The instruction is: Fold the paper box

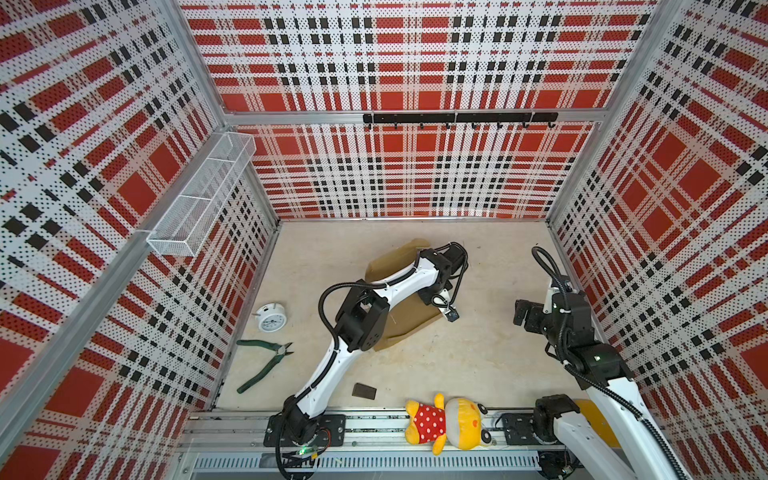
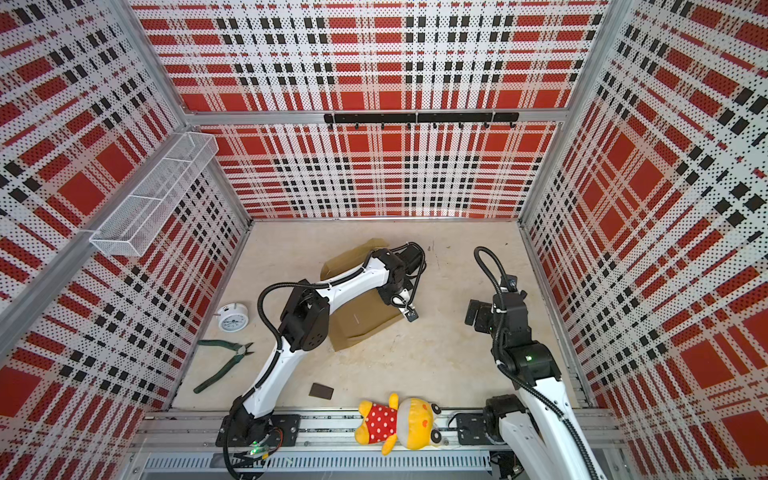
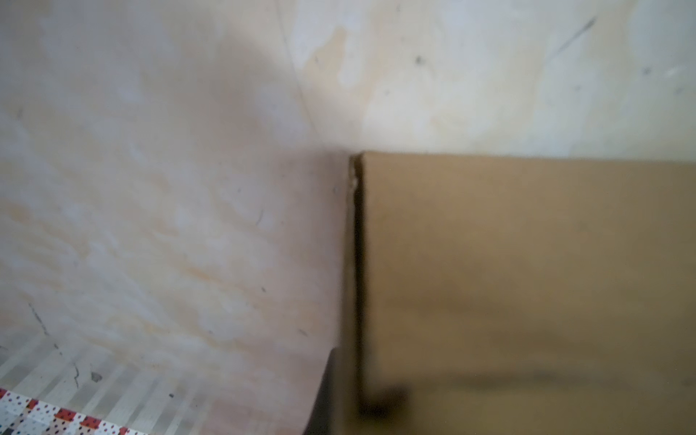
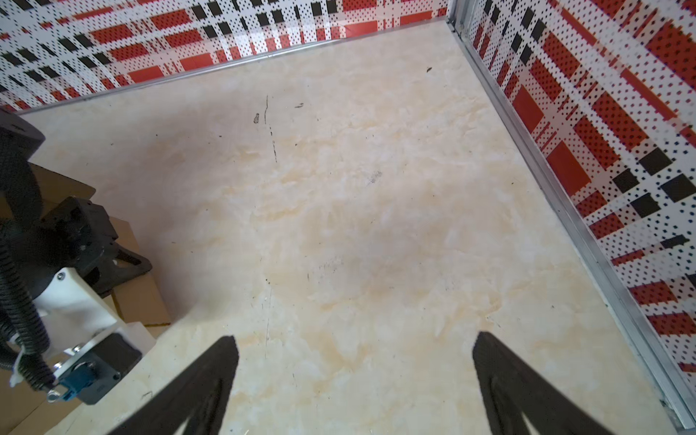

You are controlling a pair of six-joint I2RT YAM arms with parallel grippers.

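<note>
The paper box (image 1: 409, 323) (image 2: 359, 324) is plain brown cardboard lying on the beige floor at mid-table in both top views, largely covered by the left arm. My left gripper (image 1: 429, 297) (image 2: 389, 300) sits at the box's right edge. In the left wrist view a raised cardboard panel (image 3: 527, 282) fills one side, and its edge runs straight into my left gripper (image 3: 354, 408), which is shut on it. The right wrist view shows my left gripper at its left edge, beside the cardboard (image 4: 139, 301). My right gripper (image 1: 521, 312) (image 4: 354, 348) hangs open over bare floor, right of the box.
A white alarm clock (image 1: 270, 318) and green pliers (image 1: 266, 361) lie at the left. A small dark block (image 1: 364, 390) and a yellow plush toy (image 1: 446, 424) sit near the front rail. A mesh basket (image 1: 199, 199) and a hook rail (image 1: 457, 118) hang on the walls.
</note>
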